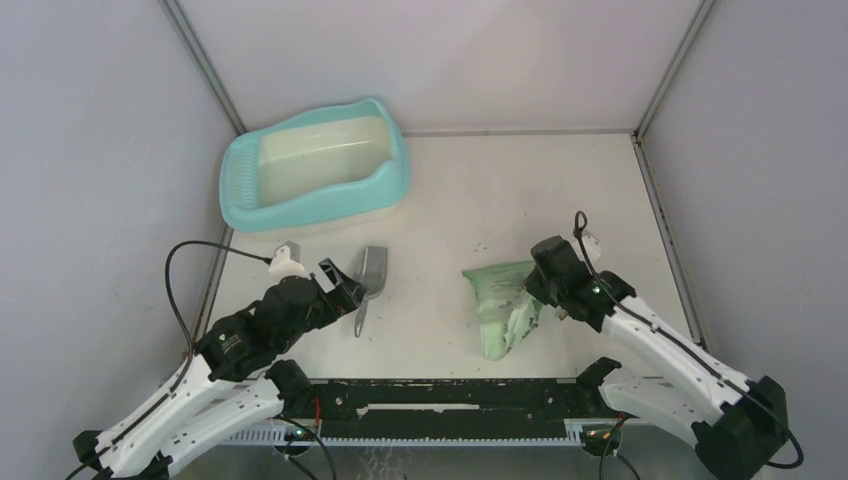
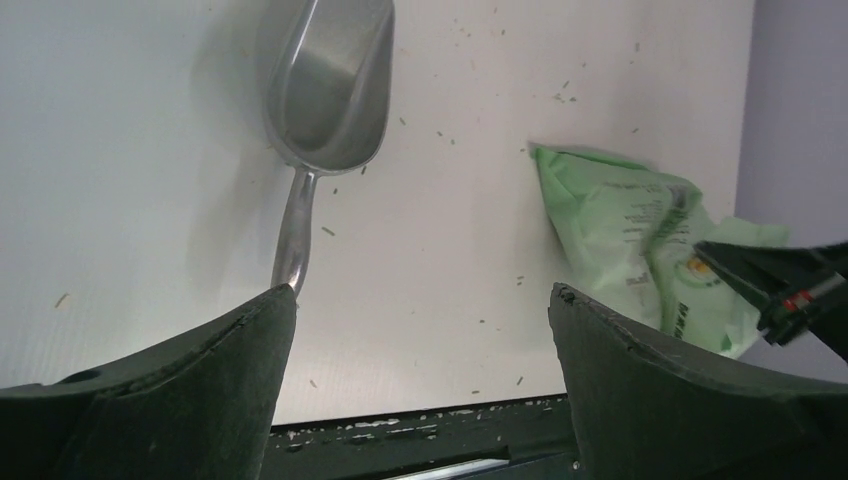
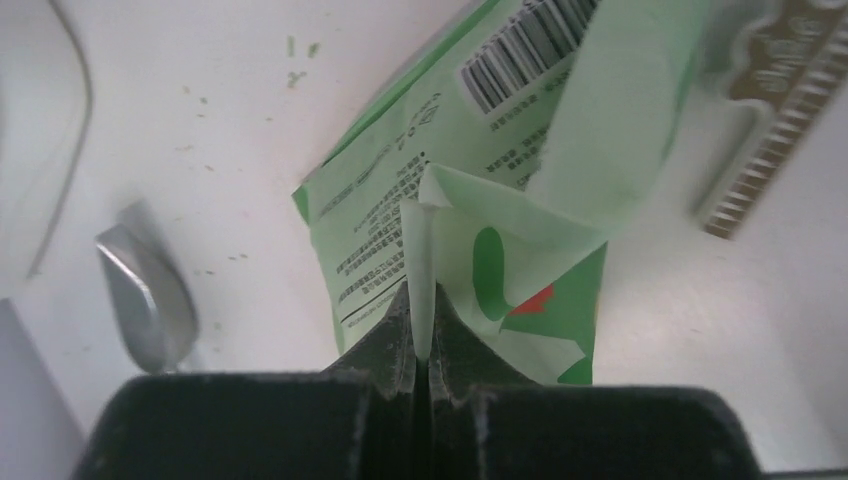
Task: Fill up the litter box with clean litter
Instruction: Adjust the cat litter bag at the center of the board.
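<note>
The light turquoise litter box (image 1: 320, 210) stands at the far left; its inside looks pale cream and smooth. A grey metal scoop (image 1: 370, 278) lies on the table in front of it, handle toward me. My left gripper (image 1: 345, 285) is open and empty just left of the handle; in the left wrist view (image 2: 422, 295) the scoop (image 2: 330, 85) lies ahead. My right gripper (image 1: 530, 290) is shut on a raised fold of the green printed bag (image 1: 505, 305), as the right wrist view (image 3: 422, 330) shows on the bag (image 3: 480, 180). Litter shows only as stray specks (image 2: 560, 95).
Grey walls close in the table on the left, back and right. A black rail (image 1: 450, 395) runs along the near edge between the arm bases. A black cable (image 1: 185, 260) loops by the left arm. The scoop also shows in the right wrist view (image 3: 150, 300).
</note>
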You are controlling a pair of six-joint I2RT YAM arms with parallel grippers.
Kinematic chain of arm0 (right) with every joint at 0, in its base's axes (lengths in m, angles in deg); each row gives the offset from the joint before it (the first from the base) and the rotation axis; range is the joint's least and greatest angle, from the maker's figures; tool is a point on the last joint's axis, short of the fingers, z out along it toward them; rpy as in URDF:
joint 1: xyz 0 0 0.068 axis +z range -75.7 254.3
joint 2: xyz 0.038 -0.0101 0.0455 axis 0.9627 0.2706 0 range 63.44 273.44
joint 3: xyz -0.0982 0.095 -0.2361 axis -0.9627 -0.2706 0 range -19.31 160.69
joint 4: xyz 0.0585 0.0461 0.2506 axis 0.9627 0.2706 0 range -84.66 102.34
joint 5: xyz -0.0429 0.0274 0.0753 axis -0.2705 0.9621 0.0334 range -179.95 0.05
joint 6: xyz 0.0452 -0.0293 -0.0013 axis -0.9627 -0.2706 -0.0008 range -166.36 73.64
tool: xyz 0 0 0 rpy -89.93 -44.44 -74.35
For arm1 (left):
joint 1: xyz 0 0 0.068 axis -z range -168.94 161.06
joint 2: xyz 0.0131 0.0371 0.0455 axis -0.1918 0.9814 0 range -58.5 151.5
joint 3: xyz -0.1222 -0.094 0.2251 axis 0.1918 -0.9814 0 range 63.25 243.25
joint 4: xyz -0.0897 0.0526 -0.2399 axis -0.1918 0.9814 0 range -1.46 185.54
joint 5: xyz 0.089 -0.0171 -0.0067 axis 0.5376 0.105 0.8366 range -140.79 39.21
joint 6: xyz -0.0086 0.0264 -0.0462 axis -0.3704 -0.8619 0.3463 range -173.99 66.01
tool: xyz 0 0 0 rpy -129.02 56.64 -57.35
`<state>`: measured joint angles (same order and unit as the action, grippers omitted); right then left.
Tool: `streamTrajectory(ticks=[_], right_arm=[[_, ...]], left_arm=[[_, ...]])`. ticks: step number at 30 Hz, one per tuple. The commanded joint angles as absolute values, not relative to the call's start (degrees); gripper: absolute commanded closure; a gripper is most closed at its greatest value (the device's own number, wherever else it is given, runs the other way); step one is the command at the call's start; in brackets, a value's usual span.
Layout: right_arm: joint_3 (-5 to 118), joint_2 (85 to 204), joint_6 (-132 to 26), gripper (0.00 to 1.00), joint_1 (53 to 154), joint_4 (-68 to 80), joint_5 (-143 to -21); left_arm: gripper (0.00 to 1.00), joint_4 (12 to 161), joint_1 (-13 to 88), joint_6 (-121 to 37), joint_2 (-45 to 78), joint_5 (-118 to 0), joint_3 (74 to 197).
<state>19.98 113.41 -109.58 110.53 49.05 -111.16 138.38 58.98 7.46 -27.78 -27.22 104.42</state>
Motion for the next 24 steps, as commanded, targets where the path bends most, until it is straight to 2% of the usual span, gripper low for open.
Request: streamTrajectory(ticks=[1,6,11,18,21,23,24], right_arm=[[27.2,122.0,-108.9,1.00,106.8,27.8,-101.2],[36.3,134.6,-107.5,1.00,103.8,21.0,-94.1],[44.6,137.8,-103.1,1.00,101.4,22.4,-91.5],[71.3,149.5,-93.5,1.00,94.6,38.5,-77.4],[81.0,154.7,-91.2,1.00,94.5,49.1,-76.8],[76.6,153.2,-91.3,1.00,95.5,47.7,-79.4],[69.7,151.2,-92.0,1.00,96.1,45.5,-80.8]], left_arm=[[0.00,134.9,59.3,3.5,-29.1,-25.3,105.4],[0.00,134.7,59.3,2.5,-24.2,-23.9,107.1],[0.00,135.6,59.2,1.0,-19.8,-21.6,111.6],[0.00,137.4,58.1,-2.6,-12.5,-20.6,120.2],[0.00,137.1,58.0,-4.0,-10.2,-21.3,122.5],[0.00,135.9,58.0,-4.3,-10.0,-21.6,122.0],[0.00,135.1,58.0,-4.4,-10.4,-22.0,121.2]])
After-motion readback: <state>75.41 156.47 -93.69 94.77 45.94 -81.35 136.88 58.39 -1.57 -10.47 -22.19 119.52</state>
